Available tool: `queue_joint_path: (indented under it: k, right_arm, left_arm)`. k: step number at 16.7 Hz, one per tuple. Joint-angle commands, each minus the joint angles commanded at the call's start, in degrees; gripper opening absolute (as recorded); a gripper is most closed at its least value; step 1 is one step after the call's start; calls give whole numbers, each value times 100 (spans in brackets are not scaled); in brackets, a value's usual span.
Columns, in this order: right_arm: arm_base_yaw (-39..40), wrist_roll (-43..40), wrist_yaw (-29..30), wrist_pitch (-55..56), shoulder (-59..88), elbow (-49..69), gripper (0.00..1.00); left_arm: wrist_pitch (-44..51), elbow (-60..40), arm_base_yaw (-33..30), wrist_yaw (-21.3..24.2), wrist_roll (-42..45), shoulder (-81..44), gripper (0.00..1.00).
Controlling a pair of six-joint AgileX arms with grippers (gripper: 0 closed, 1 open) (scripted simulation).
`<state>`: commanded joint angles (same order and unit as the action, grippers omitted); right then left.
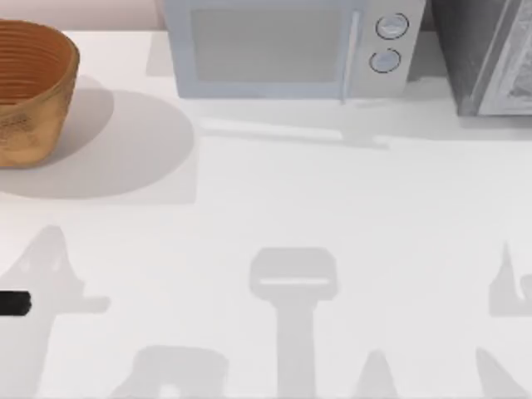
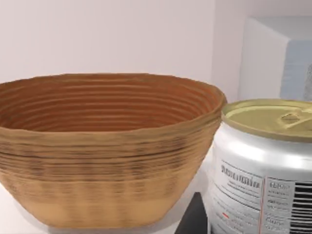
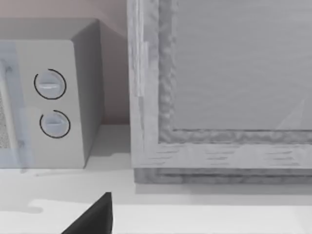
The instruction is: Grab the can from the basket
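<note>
- Basket sits at the far left corner of the white table in my top view, its orange-brown wicker bowl cut off by the picture's left edge and throwing a round shadow toward the table's middle.
- Along the far edge, I see a pale microwave with two round dials on its right side; a grey, rough-framed appliance stands at the far right corner, apart from the microwave.
- At the left edge near the front, a short black piece pokes in; it looks like part of my left arm. Arm shadows lie across the front half of the table.
- In my left wrist view, the basket stands upright on the table with its ribbed inside showing. The can is just beside it and outside it, very near this camera: dull yellow lid with a pull tab, silvery-white side with printed text, a barcode and a thin red line.
- A dark wedge shows at the can's lower left side, probably a finger of my left claw; I cannot tell whether that claw is open or gripping the can.
- In my right wrist view, the microwave's dial side and the grey appliance stand side by side with a gap between them. A black tip, probably a finger of my right claw, hangs over bare table in front of them; I cannot tell that claw's state.
</note>
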<state>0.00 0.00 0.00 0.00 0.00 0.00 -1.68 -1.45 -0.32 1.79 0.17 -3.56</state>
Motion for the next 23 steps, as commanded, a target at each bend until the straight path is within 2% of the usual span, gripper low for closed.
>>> queue_joint_path:
  k: [3, 7, 23]
  right_arm:
    - [0, 0, 0, 0, 0, 0, 100]
    - [0, 0, 0, 0, 0, 0, 100]
    - [0, 0, 0, 0, 0, 0, 100]
  left_arm:
    - [-448, -364, -69, 465, 16, -831, 0]
    - [-1370, -1115, -211, 1421, 49, -2538, 0]
    - [-6260, -5112, -978, 6487, 229, -11566, 0]
